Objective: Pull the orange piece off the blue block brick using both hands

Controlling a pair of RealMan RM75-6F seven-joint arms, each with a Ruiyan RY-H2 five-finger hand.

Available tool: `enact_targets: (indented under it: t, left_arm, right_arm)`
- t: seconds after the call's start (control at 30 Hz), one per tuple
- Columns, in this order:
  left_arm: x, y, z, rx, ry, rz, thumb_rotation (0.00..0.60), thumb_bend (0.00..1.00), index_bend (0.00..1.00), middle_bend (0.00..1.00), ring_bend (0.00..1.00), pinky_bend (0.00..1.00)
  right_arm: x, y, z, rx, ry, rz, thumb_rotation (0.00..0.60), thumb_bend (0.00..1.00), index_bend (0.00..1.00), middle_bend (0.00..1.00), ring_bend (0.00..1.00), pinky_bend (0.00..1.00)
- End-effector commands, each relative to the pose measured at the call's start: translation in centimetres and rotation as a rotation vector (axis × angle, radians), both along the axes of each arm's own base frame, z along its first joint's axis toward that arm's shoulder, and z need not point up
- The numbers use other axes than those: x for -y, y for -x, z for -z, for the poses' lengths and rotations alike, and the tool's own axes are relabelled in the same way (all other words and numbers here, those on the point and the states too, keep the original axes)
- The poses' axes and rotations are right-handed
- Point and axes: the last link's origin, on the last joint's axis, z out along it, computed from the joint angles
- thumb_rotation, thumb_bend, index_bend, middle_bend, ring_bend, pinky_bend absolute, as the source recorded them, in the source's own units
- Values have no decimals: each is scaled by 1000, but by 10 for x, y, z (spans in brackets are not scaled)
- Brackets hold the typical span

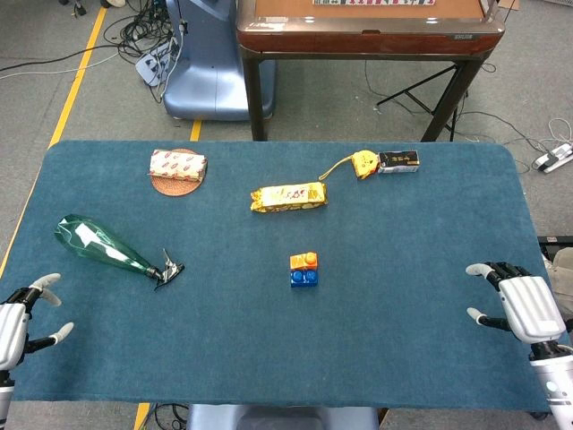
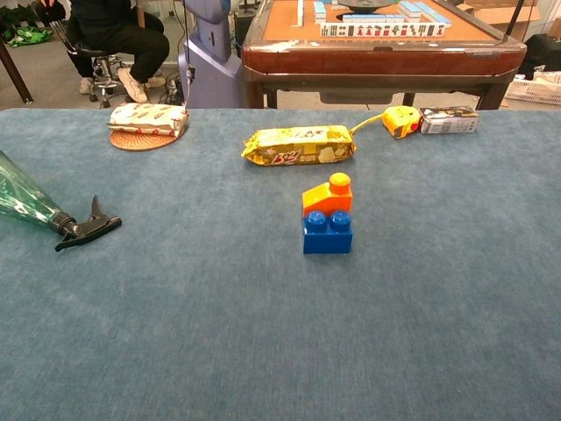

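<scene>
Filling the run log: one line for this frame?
stage: pre-reach | left hand: open, table edge | right hand: open | orange piece: seated on blue block

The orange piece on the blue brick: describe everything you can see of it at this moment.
The orange piece looks like glossy moulded plastic, a small building block with one round stud showing on top at its right side. It sits upright on the rear half of the blue block brick, whose two front studs stay uncovered. The pair stands near the middle of the blue-green table cloth, in front of the yellow snack packet. Only the brick touches it; neither hand is near.
</scene>
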Motion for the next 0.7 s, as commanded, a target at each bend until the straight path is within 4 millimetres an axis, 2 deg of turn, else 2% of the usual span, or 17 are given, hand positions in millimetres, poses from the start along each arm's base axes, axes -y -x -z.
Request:
enact_targets:
  t: [0.03, 0.17, 0.27, 0.3, 0.43, 0.53, 0.6, 0.7]
  left_arm:
    - [1, -1, 1, -6, 2, 6, 600, 36, 290, 485, 376, 558]
    - [2, 0, 0, -7, 5, 1, 600, 36, 290, 485, 376, 558]
    - [3, 0, 1, -11, 16, 0, 600, 36, 290, 488, 376, 558]
    - [4, 0, 2, -17, 20, 1, 600, 36, 290, 490, 376, 558]
    - [3, 1, 3, -27, 20, 8, 600, 36, 290, 508, 383, 559]
    - [3, 2, 3, -24, 18, 11, 600, 36, 290, 511, 385, 568]
    - [3, 2, 3, -28, 20, 15, 600, 36, 290, 513, 386, 576]
    - [3, 4, 1, -32, 19, 19, 600, 36, 290, 515, 388, 584]
  right_arm:
    - [2, -1, 3, 12, -4, 2, 600, 50, 348, 384, 326, 410]
    - [11, -6, 13, 54, -32, -12, 600, 38, 355, 390, 325, 410]
    - [23, -15, 27, 86, -39, -48, 600, 2, 385, 457, 377, 437]
    - [29, -20, 34, 98, -46, -63, 600, 0, 397, 495, 417, 478]
    - [51, -43, 54, 161, -103, -102, 600, 0, 413, 706, 694, 810]
    - [71, -62, 68, 208, -151, -127, 600, 0, 414, 908, 906, 959]
    - [83, -77, 77, 227, -178, -141, 600, 0, 415, 992, 990, 999]
    - [100, -99, 88, 240, -216, -153, 600, 0, 415, 1000, 1000, 1000]
